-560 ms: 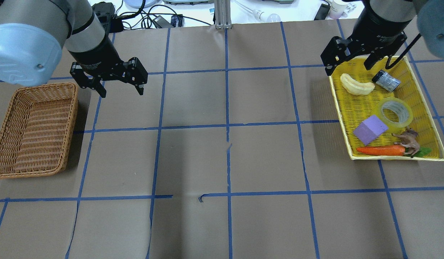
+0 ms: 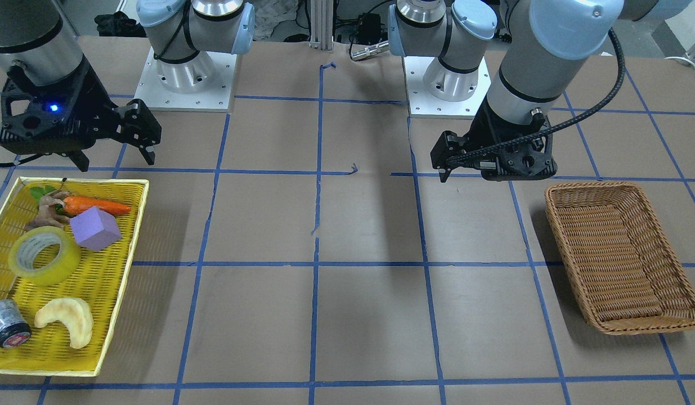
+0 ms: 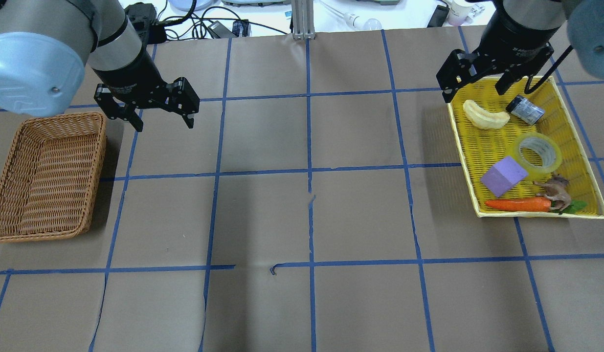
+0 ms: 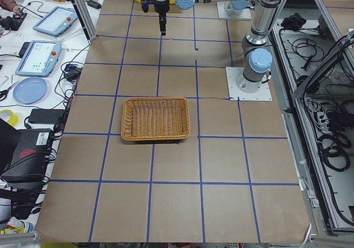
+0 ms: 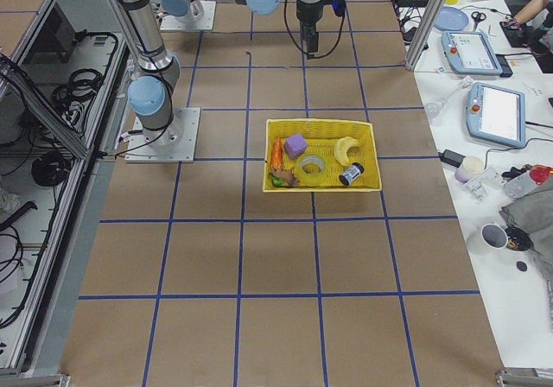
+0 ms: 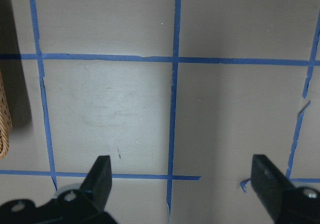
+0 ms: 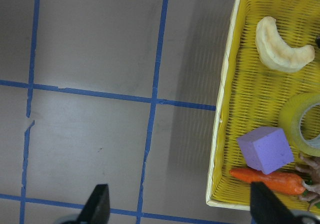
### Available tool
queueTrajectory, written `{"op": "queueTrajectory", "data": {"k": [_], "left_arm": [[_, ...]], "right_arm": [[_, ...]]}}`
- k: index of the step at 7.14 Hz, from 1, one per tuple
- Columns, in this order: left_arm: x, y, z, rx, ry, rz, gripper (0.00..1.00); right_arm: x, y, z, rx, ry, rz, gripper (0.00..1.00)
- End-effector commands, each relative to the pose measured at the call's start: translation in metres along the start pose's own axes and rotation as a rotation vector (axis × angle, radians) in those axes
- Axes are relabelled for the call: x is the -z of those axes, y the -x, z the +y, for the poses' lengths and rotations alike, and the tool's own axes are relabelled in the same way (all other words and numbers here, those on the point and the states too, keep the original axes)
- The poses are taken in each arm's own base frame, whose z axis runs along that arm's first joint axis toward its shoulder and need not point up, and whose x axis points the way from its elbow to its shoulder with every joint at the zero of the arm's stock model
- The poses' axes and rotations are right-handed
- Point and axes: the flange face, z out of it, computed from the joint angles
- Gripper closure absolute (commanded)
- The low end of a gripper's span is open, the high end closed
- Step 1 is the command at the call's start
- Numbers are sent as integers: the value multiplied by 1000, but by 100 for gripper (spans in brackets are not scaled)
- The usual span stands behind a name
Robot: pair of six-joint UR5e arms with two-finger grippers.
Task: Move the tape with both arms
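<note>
The tape [image 3: 537,151] is a translucent yellow roll that lies flat in the yellow tray [image 3: 458,142], beside a purple block [image 3: 504,177]. It also shows in the front view [image 2: 45,256] and at the right edge of the right wrist view [image 7: 302,124]. My right gripper [image 3: 474,95] is open and empty. It hovers over the tray's far left corner, apart from the tape. My left gripper [image 3: 164,124] is open and empty above the bare table, to the right of the wicker basket [image 3: 47,176].
The tray also holds a pale curved piece [image 3: 485,117], a dark silver roll [image 3: 525,109], a carrot [image 3: 517,204] and a small brown animal figure [image 3: 555,189]. The wicker basket is empty. Blue tape lines grid the brown table.
Both grippers have stayed in place. Nothing in the tray has moved.
</note>
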Motion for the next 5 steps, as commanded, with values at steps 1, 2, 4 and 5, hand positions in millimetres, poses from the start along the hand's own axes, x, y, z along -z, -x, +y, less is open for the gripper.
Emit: {"op": "queueTrajectory", "data": {"k": [1,2,4,5], "left_arm": [[-14,0,8,0,21,-2,0],[-10,2,5,3,-8,-5,0],[-9,2,2,4,-37,-9,0],[-9,3,2,5,-37,-9,0]], "right_arm": [[-1,-1,0,0,2,5,0],[-2,-2,0,-2,5,8,0],[-1,-2,0,-2,5,8,0],[0,-2,-1,8,2,12,0]]}}
